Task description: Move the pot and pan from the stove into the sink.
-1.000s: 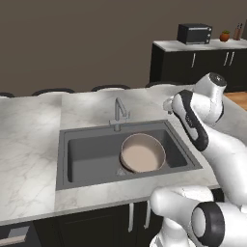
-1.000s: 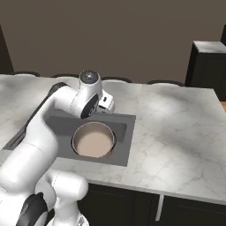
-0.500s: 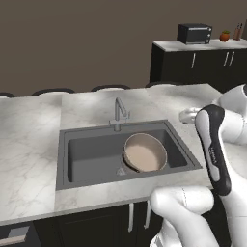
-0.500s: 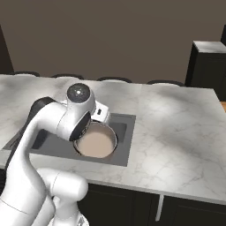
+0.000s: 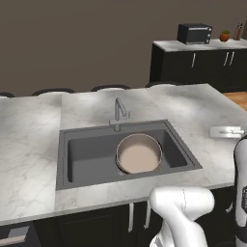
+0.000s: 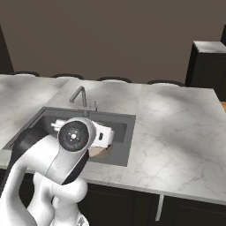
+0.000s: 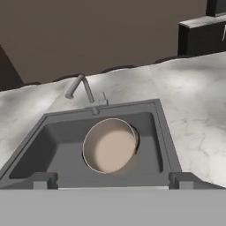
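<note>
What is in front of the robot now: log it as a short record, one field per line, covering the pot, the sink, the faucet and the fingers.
pot: wide, deep beige-tan round pot, sitting in the sink, right of centre, mouth up, nothing inside
sink: rectangular dark grey recessed basin set in a pale marble counter
faucet: small silver faucet at the basin's back rim, behind the pot
fingers: dark finger tips spread wide, open, holding nothing, clear of the pot
task state: pot in the sink
</note>
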